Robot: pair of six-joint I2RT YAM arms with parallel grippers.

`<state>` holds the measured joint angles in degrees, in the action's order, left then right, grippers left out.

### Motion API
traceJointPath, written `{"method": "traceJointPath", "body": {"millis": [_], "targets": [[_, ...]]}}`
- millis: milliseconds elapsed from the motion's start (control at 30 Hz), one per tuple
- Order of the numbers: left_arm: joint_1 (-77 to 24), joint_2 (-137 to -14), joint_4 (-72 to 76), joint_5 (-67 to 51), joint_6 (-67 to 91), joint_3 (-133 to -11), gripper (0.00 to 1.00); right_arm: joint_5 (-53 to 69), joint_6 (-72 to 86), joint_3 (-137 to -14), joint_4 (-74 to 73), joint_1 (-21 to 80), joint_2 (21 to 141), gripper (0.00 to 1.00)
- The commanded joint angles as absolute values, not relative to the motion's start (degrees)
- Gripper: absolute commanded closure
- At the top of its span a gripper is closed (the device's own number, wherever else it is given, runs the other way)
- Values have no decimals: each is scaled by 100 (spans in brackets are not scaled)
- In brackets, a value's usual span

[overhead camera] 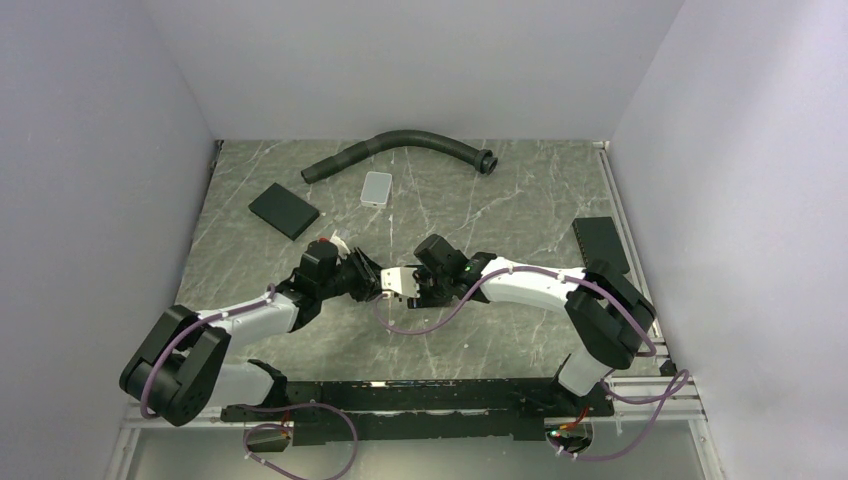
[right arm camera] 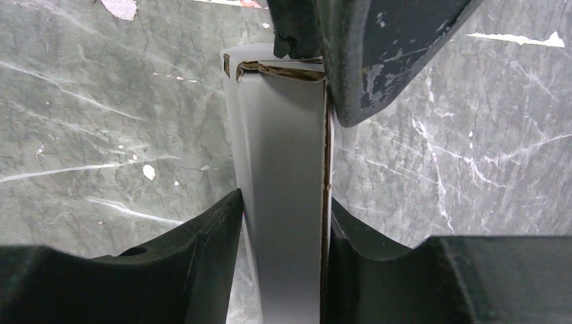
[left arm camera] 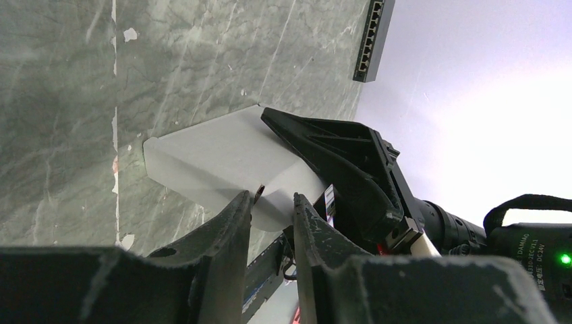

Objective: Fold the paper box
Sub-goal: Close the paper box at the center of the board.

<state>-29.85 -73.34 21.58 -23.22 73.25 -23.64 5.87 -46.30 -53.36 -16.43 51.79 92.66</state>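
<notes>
Two end effectors meet over the middle of the counter (overhead camera: 500, 205), with the paper box (overhead camera: 393, 281) (a slim carton) held between them. The right end effector (right arm camera: 283, 209) is clamped across the carton's flat sides. The left end effector (left arm camera: 270, 212) has its fingers (left arm camera: 229, 229) narrowly astride the opposite end, where a flap edge gapes; we cannot tell whether they press on it. We judge closing that end to be the step in hand. Next, the left must tuck the flap in squarely while the right grips firmly.
</notes>
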Motion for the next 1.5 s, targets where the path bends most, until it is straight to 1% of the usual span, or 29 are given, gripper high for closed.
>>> {"method": "traceJointPath", "body": {"millis": [0, 67, 133, 333, 567, 700, 1133, 1333, 1467], "targets": [[-3050, -7243, 2305, -2645, 7411, -2317, 71, 606, -4586, -5388, -1644, 5252, 9475, 53], [-3050, -7235, 2276, -2643, 7394, -2322, 72, 606, -4588, -5388, -1644, 5262, 9475, 53], [-3050, -7217, 2240, -2629, 7376, -2325, 76, 606, -4592, -5388, -1651, 5273, 9465, 53], [-3045, -7182, 2092, -2610, 7288, -2370, 76, 572, -4613, -5388, -1652, 5316, 9459, 52], [-3050, -6977, 1834, -2611, 7153, -2350, 71, 485, -4632, -5362, -1603, 5335, 9452, 52], [-3050, -6820, 1613, -2540, 7061, -2361, 65, 413, -4639, -5344, -1559, 5348, 9448, 53], [-3049, -6879, 1818, -2645, 7084, -2321, 64, 338, -4608, -5351, -1538, 5370, 9498, 54], [-3050, -6954, 2059, -2711, 7293, -2154, 60, 286, -4546, -5396, -1540, 5370, 9546, 54], [-3049, -6989, 2071, -2644, 7345, -2136, 62, 247, -4511, -5405, -1514, 5371, 9545, 54]]}}
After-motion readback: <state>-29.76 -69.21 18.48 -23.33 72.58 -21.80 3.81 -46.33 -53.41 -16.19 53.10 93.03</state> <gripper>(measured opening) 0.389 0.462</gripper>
